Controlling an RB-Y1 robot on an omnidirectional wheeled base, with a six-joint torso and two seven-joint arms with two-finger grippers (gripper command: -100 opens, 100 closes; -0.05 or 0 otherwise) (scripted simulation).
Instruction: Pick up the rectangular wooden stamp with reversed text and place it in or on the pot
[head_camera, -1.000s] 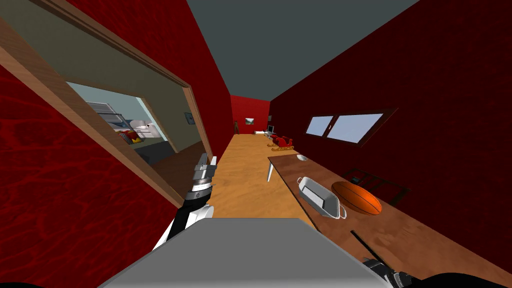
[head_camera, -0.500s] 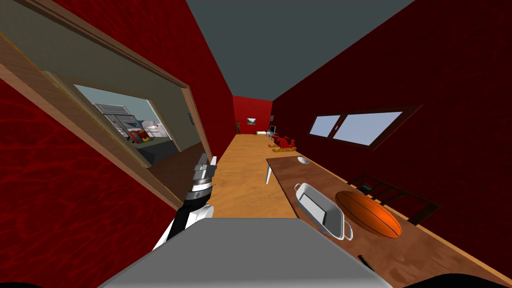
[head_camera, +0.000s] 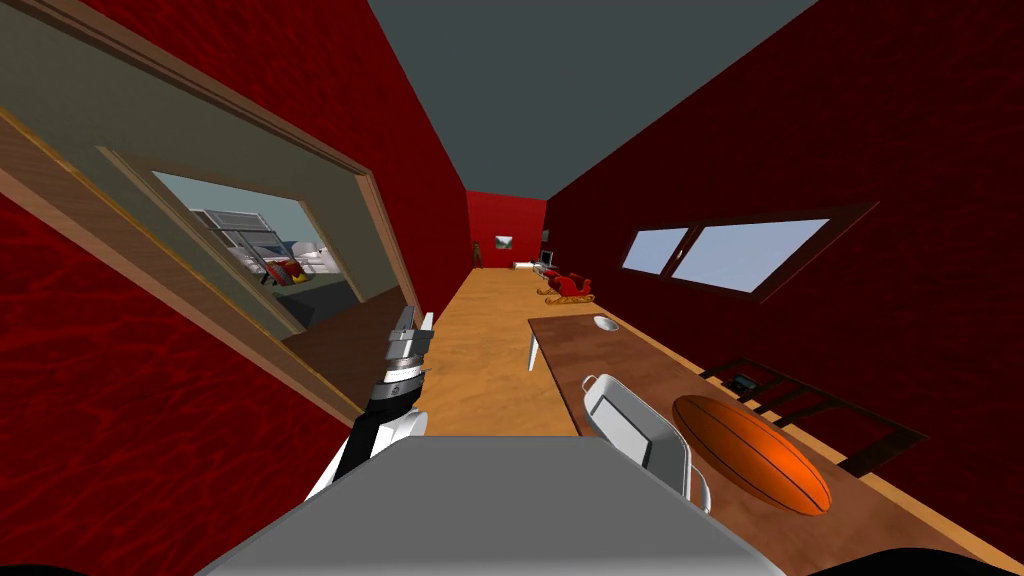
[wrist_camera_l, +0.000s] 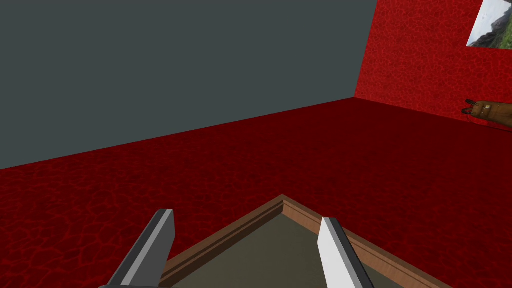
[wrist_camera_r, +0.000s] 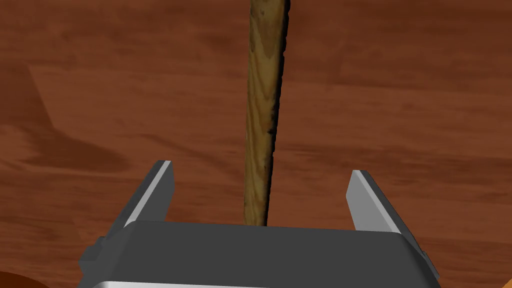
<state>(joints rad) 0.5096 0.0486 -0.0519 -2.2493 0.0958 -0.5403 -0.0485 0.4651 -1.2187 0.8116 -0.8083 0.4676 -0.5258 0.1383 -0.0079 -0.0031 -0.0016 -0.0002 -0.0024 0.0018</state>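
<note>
Over the brown table (wrist_camera_r: 400, 75), right gripper (wrist_camera_r: 261, 172) spread wide. The wooden stamp (wrist_camera_r: 261, 125) lies edge-on between its fingers, touching neither. Pot (head_camera: 630, 420) and orange ball (head_camera: 755, 455) sit closer to my chest than a second ago: my own move. Left gripper (head_camera: 413, 330) unchanged by the door frame (head_camera: 390, 230), also wide.

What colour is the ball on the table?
The ball is orange with dark seam lines; clearest in the head view.

L tool (wrist_camera_l: 245, 225), R tool (wrist_camera_r: 260, 172): dark box, lt-grey blade fingers (wrist_camera_r: 156, 187); L forearm (head_camera: 385, 430) white.
</note>
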